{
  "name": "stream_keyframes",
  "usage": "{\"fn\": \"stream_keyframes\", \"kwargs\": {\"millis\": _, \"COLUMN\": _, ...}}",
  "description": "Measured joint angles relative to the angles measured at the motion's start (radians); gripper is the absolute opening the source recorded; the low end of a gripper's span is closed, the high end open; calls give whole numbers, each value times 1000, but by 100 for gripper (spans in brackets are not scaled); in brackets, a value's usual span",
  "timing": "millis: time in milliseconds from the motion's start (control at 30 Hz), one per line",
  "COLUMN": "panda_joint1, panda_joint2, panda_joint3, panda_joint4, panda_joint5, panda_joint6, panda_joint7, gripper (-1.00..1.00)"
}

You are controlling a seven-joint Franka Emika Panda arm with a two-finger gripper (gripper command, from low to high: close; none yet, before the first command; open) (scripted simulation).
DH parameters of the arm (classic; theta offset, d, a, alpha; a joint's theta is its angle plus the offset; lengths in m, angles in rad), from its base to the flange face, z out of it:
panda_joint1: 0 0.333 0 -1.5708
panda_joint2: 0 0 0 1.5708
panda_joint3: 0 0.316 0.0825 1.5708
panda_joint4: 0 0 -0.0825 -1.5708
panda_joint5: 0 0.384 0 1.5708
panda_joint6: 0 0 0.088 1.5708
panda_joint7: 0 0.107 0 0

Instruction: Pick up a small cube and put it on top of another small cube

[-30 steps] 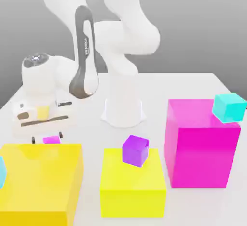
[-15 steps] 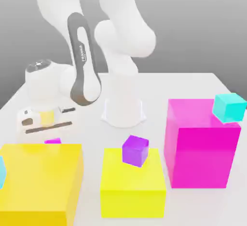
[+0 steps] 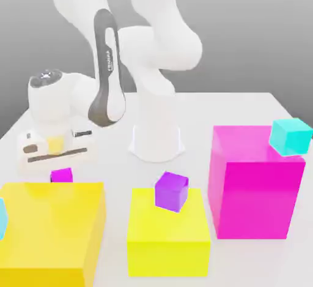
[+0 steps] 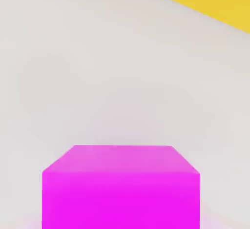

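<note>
The white robot arm's two-finger gripper [image 3: 61, 168] is clamped on the tiny bright magenta cube [image 3: 61, 175], holding it near the white table's [image 3: 244, 105] edge on the exterior view's left, just behind the large yellow block [image 3: 52, 231]; the cube also shows in the hand view [image 4: 120, 186].

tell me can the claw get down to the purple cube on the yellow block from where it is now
Probably yes: the purple cube sits uncovered atop the yellow block, nothing above it. The claw already grips the tiny pink cube.

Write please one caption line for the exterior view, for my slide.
Panda gripper shut on the small cube, behind a big yellow block on the white table.
</note>
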Motion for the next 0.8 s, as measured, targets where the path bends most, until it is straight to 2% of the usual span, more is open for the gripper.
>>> {"fn": "stream_keyframes", "kwargs": {"millis": 167, "panda_joint1": 30, "panda_joint2": -67, "panda_joint3": -54, "panda_joint4": -4, "panda_joint5": -79, "panda_joint6": -52, "panda_joint7": 52, "gripper": -100}}
{"fn": "stream_keyframes", "kwargs": {"millis": 333, "panda_joint1": 29, "panda_joint2": -138, "panda_joint3": -55, "panda_joint4": -18, "panda_joint5": -67, "panda_joint6": -91, "panda_joint7": 37, "gripper": -100}}
{"fn": "stream_keyframes", "kwargs": {"millis": 567, "panda_joint1": 80, "panda_joint2": -231, "panda_joint3": -72, "panda_joint4": -51, "panda_joint5": 95, "panda_joint6": -124, "panda_joint7": -90, "gripper": -100}}
{"fn": "stream_keyframes", "kwargs": {"millis": 800, "panda_joint1": 72, "panda_joint2": -127, "panda_joint3": -78, "panda_joint4": 157, "panda_joint5": 303, "panda_joint6": -319, "panda_joint7": 25, "gripper": -100}}
